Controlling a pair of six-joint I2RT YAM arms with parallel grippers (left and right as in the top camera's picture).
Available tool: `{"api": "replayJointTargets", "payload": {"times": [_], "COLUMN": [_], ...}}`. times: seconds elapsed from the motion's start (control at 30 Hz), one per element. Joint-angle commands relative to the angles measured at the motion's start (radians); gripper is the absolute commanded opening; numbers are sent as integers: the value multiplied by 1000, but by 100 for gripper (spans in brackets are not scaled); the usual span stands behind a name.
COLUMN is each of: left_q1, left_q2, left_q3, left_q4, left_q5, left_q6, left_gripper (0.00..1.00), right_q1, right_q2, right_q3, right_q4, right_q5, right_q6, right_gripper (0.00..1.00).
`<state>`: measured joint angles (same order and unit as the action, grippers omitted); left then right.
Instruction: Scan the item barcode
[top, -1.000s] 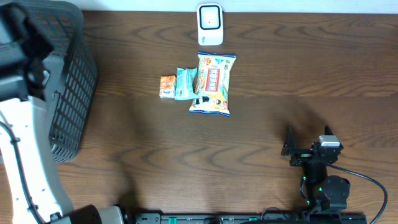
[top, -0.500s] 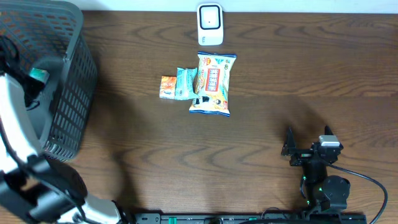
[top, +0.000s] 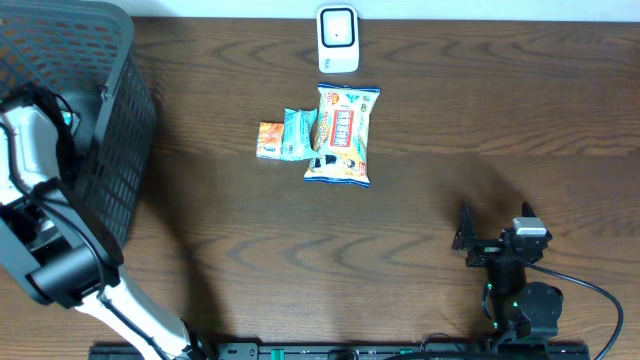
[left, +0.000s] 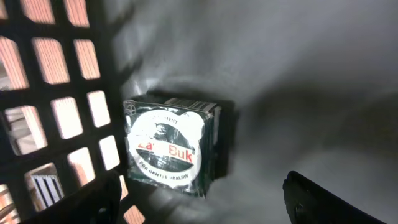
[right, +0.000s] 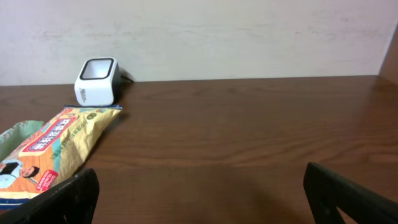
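Observation:
A dark green box with a white round label lies on the floor of the black mesh basket, against its wall. A barcode strip shows along the box's top edge. My left gripper hangs inside the basket just short of the box, open, fingers spread wider than the box and not touching it. The white scanner stands at the table's far edge, also in the right wrist view as the scanner. My right gripper rests open near the front right, nothing between its fingers.
A yellow snack bag lies in front of the scanner, with a teal packet and an orange packet to its left. The snack bag shows at the left of the right wrist view.
My left arm has swung over and down into the basket, and its jaws have narrowed slightly. The right arm and the packets on the table have not moved.

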<state>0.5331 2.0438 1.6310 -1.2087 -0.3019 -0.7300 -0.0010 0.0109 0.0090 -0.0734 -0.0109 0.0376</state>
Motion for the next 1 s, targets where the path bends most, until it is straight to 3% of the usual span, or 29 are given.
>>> {"api": "replayJointTargets", "payload": {"times": [0.0, 0.3, 0.33, 0.5, 0.63, 0.7, 0.73, 0.83, 0.97], "left_q1": [1, 1, 1, 1, 1, 1, 1, 1, 0], "left_q2": [40, 48, 48, 48, 48, 48, 48, 32, -38], "left_q3": [-38, -104, -113, -160, -170, -170, -169, -124, -7], "left_q4": [-10, 4, 10, 44, 56, 67, 70, 50, -34], "left_q5": [-31, -140, -140, -140, -137, -136, -136, -136, -106], "left_q6": [-48, -95, -95, -95, -95, -76, -51, 58, 60], "left_gripper": [82, 75, 67, 53, 32, 12, 8, 7, 7], "right_q1": [-5, -5, -5, -5, -5, -5, -5, -5, -5], "right_q2": [-5, -5, -5, -5, -5, -5, -5, -5, -5], "right_q3": [-3, -3, -3, -3, -3, -3, -3, -3, -3], "right_q4": [-1, -2, -1, -2, -2, -1, -2, -1, -2], "right_q5": [1, 1, 1, 1, 1, 1, 1, 1, 1], "right_q6": [6, 6, 6, 6, 6, 6, 6, 6, 6], "right_gripper": [99, 99, 99, 99, 99, 99, 99, 99, 99]}}
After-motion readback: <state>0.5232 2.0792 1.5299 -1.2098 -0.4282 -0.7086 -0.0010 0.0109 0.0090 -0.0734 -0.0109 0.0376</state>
